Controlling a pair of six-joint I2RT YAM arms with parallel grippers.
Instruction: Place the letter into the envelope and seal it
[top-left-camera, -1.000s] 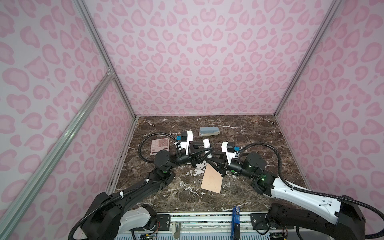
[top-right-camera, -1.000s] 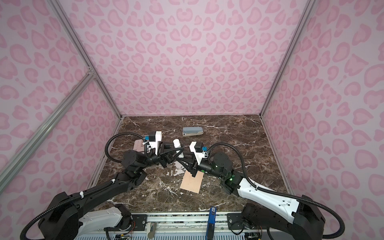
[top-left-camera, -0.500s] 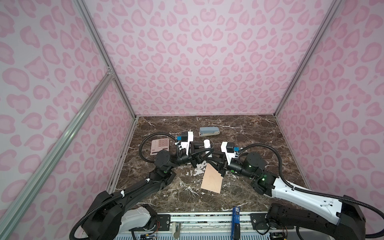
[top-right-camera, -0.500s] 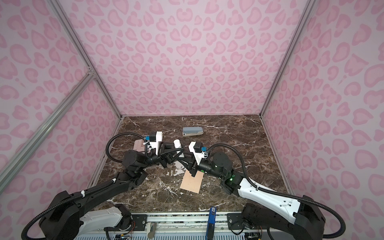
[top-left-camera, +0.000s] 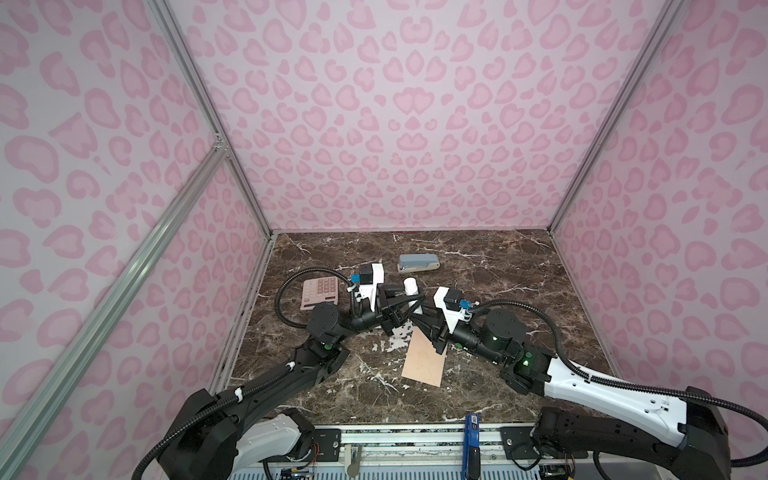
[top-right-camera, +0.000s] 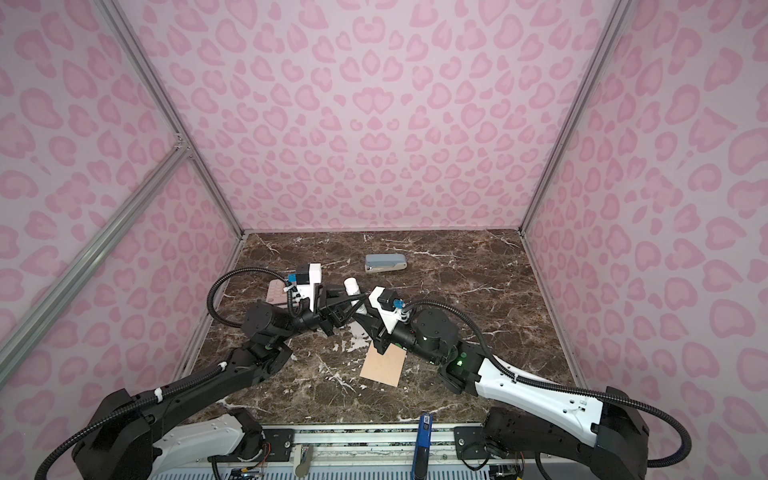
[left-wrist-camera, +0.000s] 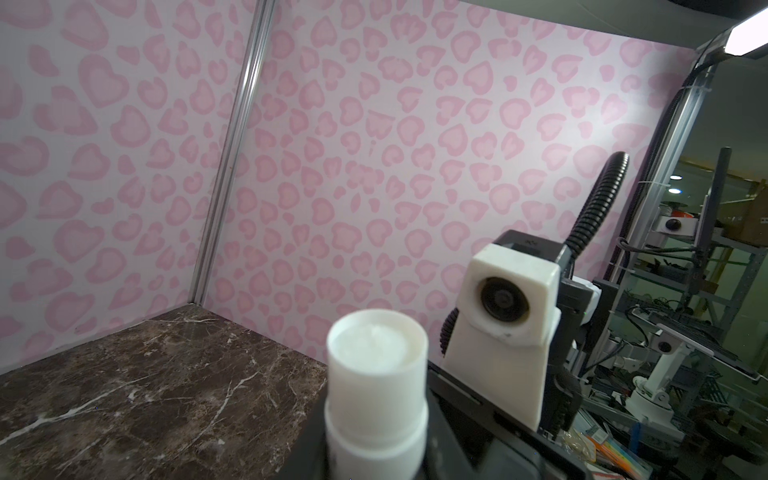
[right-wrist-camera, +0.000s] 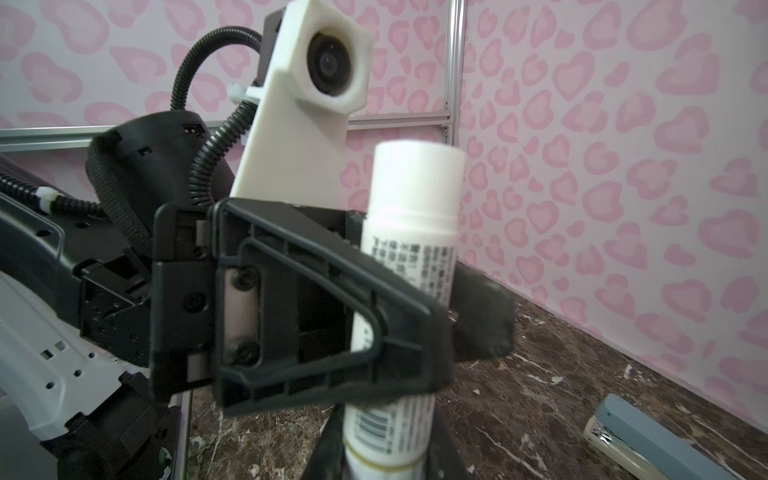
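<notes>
A white glue stick (top-left-camera: 411, 291) stands tilted above the table, held by both grippers. My left gripper (top-left-camera: 405, 306) is shut on its middle, just below the cap (left-wrist-camera: 376, 365). My right gripper (top-left-camera: 417, 319) is shut on its lower end, by the barcode (right-wrist-camera: 374, 419). In the right wrist view the left gripper's black fingers (right-wrist-camera: 332, 311) cross in front of the glue stick (right-wrist-camera: 411, 208). The peach envelope (top-left-camera: 424, 359) lies flat on the marble, just in front of the right gripper and partly under it, and shows in both top views (top-right-camera: 382, 365). The letter is out of view.
A pink calculator (top-left-camera: 319, 293) lies at the left behind the left arm. A grey-blue stapler (top-left-camera: 417, 263) sits further back, and the right wrist view shows the stapler (right-wrist-camera: 648, 440) too. White smears (top-left-camera: 392, 343) mark the marble beside the envelope. Pink patterned walls close three sides.
My right gripper has closed on the lower end of the glue stick. The left gripper's hold and both arms have hardly moved.
</notes>
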